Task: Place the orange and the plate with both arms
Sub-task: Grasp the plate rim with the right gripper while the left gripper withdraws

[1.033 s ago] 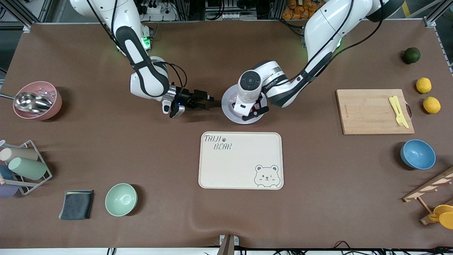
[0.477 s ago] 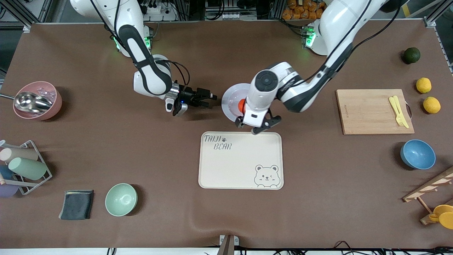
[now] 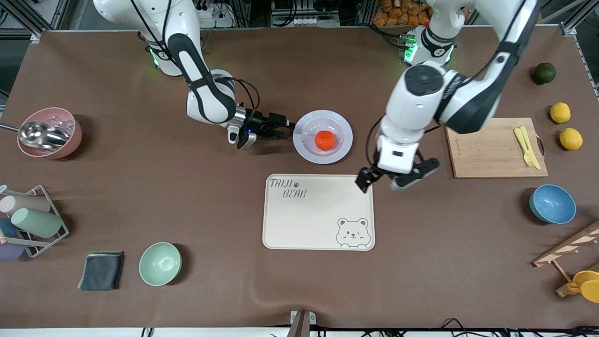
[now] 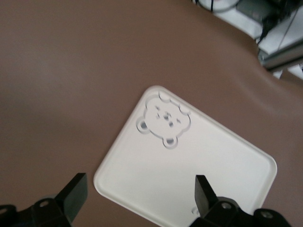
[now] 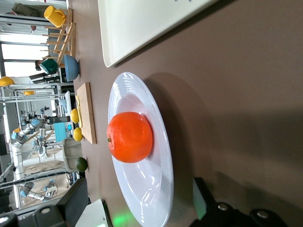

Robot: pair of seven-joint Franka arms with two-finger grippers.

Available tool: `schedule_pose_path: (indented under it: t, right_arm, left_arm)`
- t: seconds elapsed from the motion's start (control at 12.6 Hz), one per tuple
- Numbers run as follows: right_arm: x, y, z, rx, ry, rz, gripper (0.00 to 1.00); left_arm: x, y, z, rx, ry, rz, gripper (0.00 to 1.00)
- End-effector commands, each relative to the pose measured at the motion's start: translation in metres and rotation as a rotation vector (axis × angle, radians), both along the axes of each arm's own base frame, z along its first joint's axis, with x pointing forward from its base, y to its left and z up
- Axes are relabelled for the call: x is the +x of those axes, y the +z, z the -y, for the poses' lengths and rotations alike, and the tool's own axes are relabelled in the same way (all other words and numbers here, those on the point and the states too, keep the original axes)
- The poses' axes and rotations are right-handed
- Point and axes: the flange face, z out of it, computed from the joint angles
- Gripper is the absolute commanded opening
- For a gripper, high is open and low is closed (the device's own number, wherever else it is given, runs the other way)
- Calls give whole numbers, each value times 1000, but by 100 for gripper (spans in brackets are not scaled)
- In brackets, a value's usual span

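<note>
The orange [image 3: 324, 140] is seen on the plate [image 3: 344, 127] at frame centre. The left gripper [image 3: 396, 179], spread wide and empty, is held over the tray [image 3: 318, 212] corner; the right gripper [image 3: 284, 127], parted and empty, is positioned beside the plate.

Brown-covered table [image 3: 93, 187], aluminium framing [image 3: 578, 21] and cables along its edge.

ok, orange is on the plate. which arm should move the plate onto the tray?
Right, probably. Its pincer is open, low at the plate rim. The left pincer is open, up over the tray corner, away from the plate and orange.
</note>
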Motion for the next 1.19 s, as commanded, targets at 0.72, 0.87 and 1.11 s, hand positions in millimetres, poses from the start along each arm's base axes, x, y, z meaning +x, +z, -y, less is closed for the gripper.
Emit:
schedule_pose_path:
  t: [0.72,0.87,1.11]
  right_arm:
    - [-3,-19,-48,-3,-56,24,33]
    - [-3,-19,-49,-5,-55,25,1]
    - [1,-11,-53,6,-69,30,0]
  left_arm:
    - [29,165,-177,40,-192,-98,100]
    - [17,181,-203,61,-242,-122,100]
    - [2,195,-254,17,-336,-163,100]
